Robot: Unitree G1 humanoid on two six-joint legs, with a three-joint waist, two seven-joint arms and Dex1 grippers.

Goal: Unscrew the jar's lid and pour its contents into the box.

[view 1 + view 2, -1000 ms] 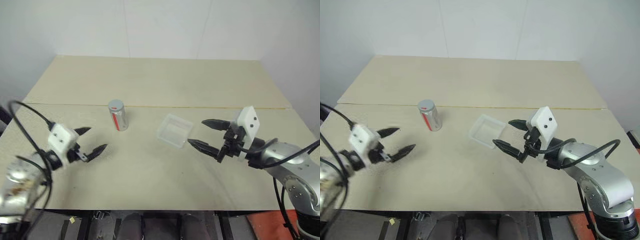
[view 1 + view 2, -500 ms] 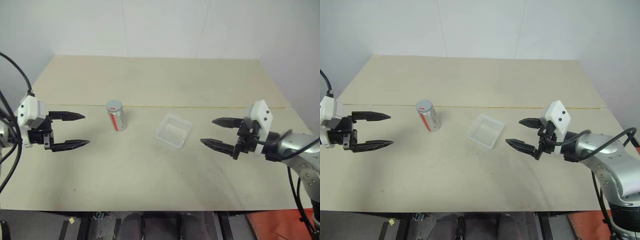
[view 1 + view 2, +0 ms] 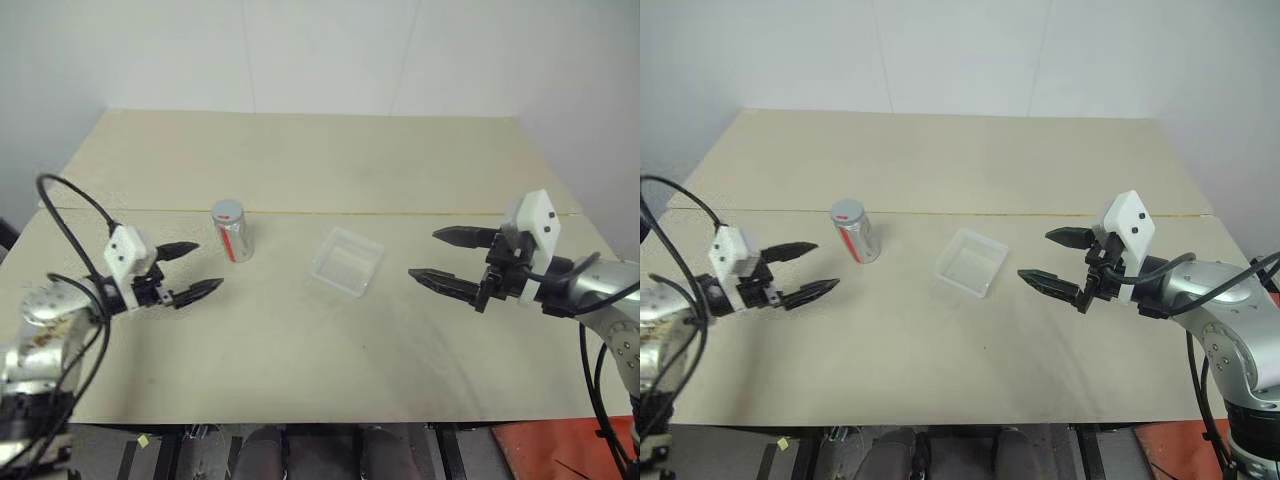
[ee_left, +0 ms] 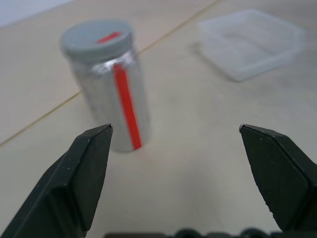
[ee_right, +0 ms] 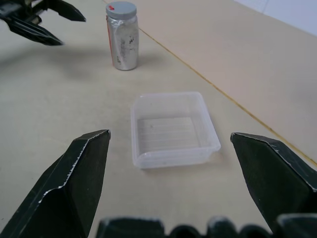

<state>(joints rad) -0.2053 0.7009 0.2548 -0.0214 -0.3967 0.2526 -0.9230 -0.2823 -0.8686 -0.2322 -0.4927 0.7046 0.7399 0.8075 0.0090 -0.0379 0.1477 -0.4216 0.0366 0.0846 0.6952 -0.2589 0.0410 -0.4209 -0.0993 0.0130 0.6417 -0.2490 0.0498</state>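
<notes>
One jar (image 3: 233,236), a small crinkly silver cylinder with a red stripe down its side, stands upright on the smooth pale beige table (image 3: 300,350), capped by one flat round grey lid (image 4: 97,37) that bears a red mark. Near it, toward the right arm, sits one shallow square box (image 3: 346,261) of clear plastic with rounded corners and a raised rim. The left gripper (image 3: 192,270) hovers near the jar, and the right gripper (image 3: 440,256) near the box; each spreads its two pointed black fingers wide and holds nothing.
</notes>
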